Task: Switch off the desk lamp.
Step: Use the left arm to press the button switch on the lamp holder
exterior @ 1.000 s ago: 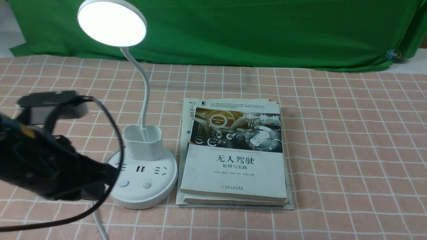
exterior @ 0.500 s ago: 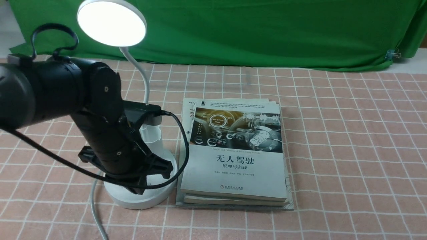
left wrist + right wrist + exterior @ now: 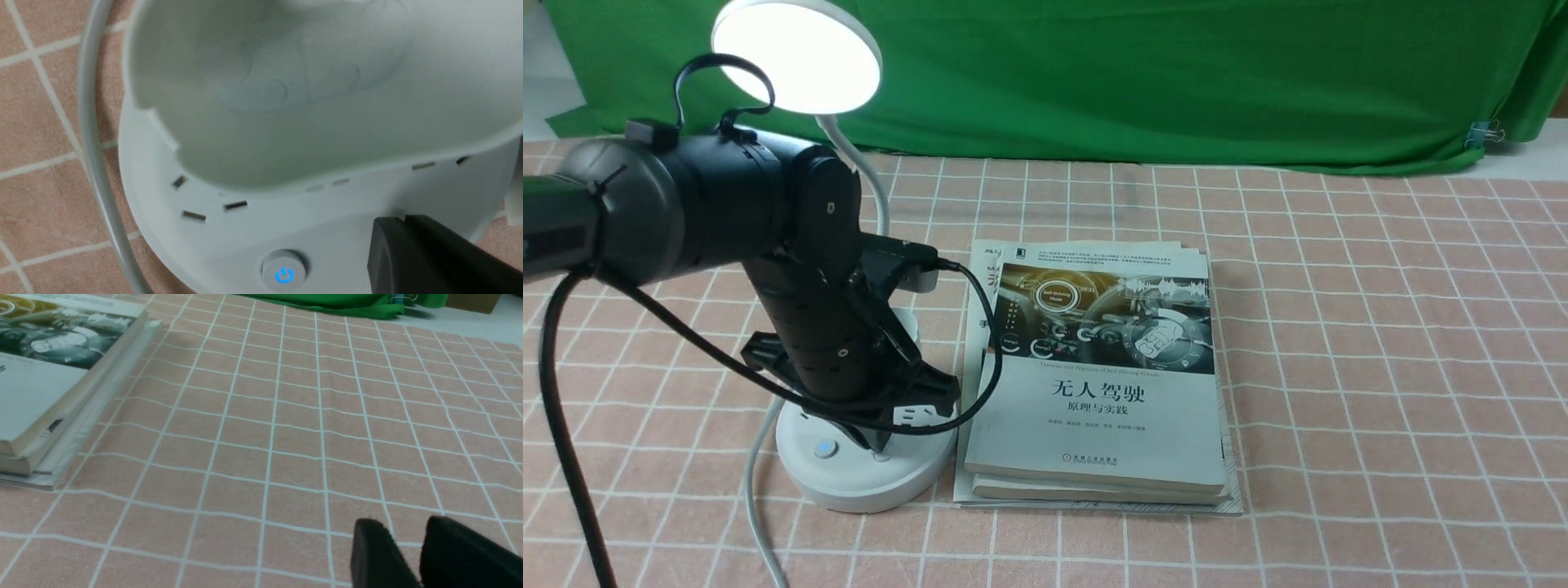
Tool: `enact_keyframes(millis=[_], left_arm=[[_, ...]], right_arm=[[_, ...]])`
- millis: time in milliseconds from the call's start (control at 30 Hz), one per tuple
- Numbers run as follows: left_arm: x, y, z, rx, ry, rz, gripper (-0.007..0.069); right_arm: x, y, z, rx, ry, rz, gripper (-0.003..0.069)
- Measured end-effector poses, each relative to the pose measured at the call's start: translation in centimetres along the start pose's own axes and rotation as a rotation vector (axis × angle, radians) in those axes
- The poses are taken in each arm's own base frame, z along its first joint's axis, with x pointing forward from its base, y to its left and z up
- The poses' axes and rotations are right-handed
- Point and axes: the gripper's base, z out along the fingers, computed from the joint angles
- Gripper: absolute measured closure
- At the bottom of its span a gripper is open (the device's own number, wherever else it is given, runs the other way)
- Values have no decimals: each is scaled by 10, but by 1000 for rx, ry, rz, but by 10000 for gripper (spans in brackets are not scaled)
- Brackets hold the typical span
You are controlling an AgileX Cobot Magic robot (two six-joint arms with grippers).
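Note:
The desk lamp is lit: its round disc head [image 3: 796, 57] glows at the back left, above a bendy neck [image 3: 870, 184] and round white base [image 3: 849, 482]. A blue-lit power button [image 3: 826, 449] shows on the base, also in the left wrist view [image 3: 284, 273]. My left gripper [image 3: 880, 441] is shut and empty, its tip [image 3: 402, 222] down on the base beside the blue button, covering part of the second button. The cup [image 3: 286, 102] is right behind it. My right gripper [image 3: 402, 524] is slightly open and empty, low over the cloth, and out of the front view.
A stack of books [image 3: 1098, 384] lies right beside the lamp base, also seen in the right wrist view [image 3: 49, 375]. The lamp's white cord [image 3: 756, 506] runs off the front edge. A green backdrop [image 3: 1176, 82] hangs behind the checked pink tablecloth [image 3: 1380, 367].
My left arm has swung in from the left over the lamp base, and its shut gripper tip has come down beside the blue button. The lamp stays lit.

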Motion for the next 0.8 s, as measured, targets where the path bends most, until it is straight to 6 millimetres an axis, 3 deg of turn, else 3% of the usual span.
enact_keyframes(millis=[567,800], left_arm=[[-4,0,11,4,40,-3,619],[0,-12,-10,-9,-14,48,619]], right_arm=[[0,0,0,0,0,0,419],[0,0,0,0,0,0,419]])
